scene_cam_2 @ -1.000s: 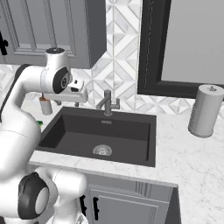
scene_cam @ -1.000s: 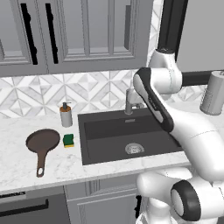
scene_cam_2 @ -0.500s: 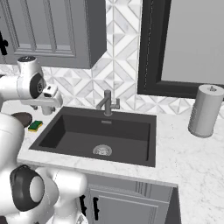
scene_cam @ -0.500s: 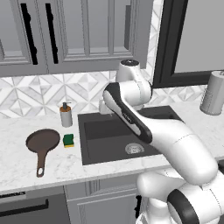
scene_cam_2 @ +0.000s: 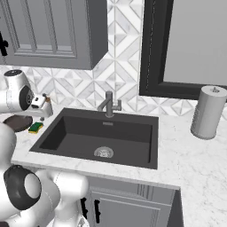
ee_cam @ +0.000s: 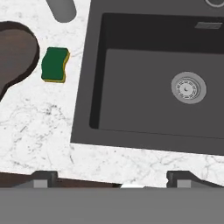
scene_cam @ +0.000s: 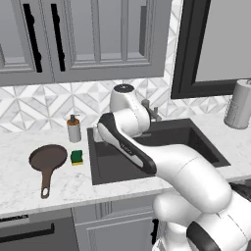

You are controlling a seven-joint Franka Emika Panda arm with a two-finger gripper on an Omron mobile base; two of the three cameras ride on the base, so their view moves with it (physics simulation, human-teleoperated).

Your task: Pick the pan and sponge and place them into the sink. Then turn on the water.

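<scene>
Hovering wide open and empty over the sink's (ee_cam: 148, 74) left edge, the tool (ee_cam: 111, 177) faces sponge (ee_cam: 55, 64) and pan (ee_cam: 15, 54) (both on the worktop (ee_cam: 39, 127), awaiting pickup).

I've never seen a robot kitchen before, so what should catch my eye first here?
The big white robot arm sweeps across a large dark charcoal sink set in white marble countertop. Left of the sink lie a round dark-brown frying pan and, beside it, a small green sponge. Behind the sink stands a grey metal faucet.
</scene>
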